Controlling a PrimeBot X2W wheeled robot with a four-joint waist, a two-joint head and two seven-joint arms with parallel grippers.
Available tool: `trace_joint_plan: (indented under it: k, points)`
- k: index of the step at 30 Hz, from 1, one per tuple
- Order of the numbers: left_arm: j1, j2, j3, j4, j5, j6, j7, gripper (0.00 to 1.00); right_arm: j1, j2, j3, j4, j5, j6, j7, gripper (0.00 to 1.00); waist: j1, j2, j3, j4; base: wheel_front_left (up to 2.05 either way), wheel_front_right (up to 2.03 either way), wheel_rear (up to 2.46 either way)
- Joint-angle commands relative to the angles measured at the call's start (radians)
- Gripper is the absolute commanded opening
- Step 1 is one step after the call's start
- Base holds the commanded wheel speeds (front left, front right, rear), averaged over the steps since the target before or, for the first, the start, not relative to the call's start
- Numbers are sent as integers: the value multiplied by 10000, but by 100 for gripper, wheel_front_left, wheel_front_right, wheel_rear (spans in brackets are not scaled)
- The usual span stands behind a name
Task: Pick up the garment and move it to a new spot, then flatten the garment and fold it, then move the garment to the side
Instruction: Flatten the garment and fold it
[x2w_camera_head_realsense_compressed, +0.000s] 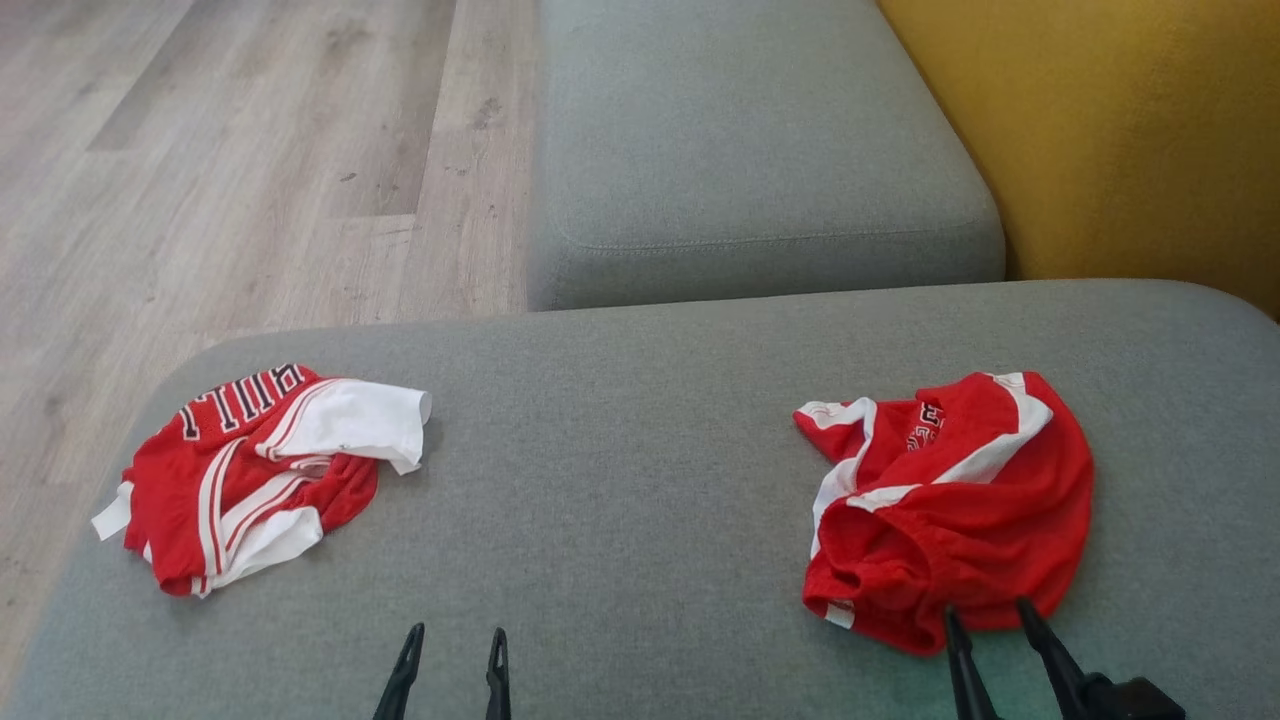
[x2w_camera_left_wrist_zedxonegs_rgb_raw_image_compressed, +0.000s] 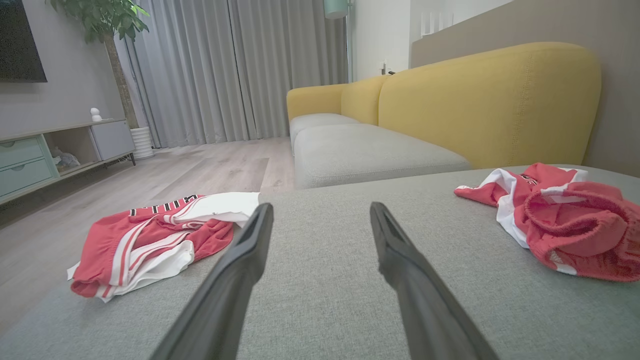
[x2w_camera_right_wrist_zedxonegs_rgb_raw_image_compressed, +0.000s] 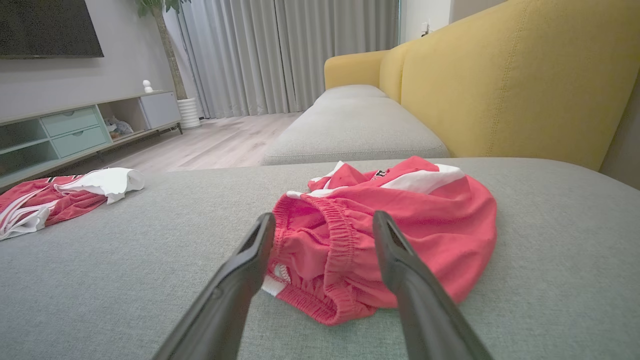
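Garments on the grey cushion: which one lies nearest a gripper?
The right-hand garment, its waistband at the right gripper; the left garment, with black lettering, lies clear of the left gripper.

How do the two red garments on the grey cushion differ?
The left garment shows a white flap and thin white stripes; the right garment shows an elastic waistband and broad white bands. The left one lies clear of the left gripper; the right one lies just ahead of the right gripper. Both are red, white and crumpled.
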Motion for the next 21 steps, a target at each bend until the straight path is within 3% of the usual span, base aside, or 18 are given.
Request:
trace_joint_plan:
  k: [1,13,16,21]
  points:
    - [-288,-163,39,-14,140,-45,-53,100,-584,-60,173,-276,-91,77,-63,100,0,0,30,-4,0,0,0]
    - [-594,-163,-253,-106,-429,-387,-53,100,-751,-60,168,-340,-175,77,-63,100,0,0,447,-74,0,0,0]
    - [-1015,-163,-635,-131,-1368,-675,-53,100,-888,-72,257,-309,-136,77,-63,100,0,0,697,-247,0,0,0]
    - [-2247,-163,-1954,-13,-4107,-1680,-53,100,-1225,-179,463,-297,-106,77,-63,100,0,0,1218,-683,0,0,0]
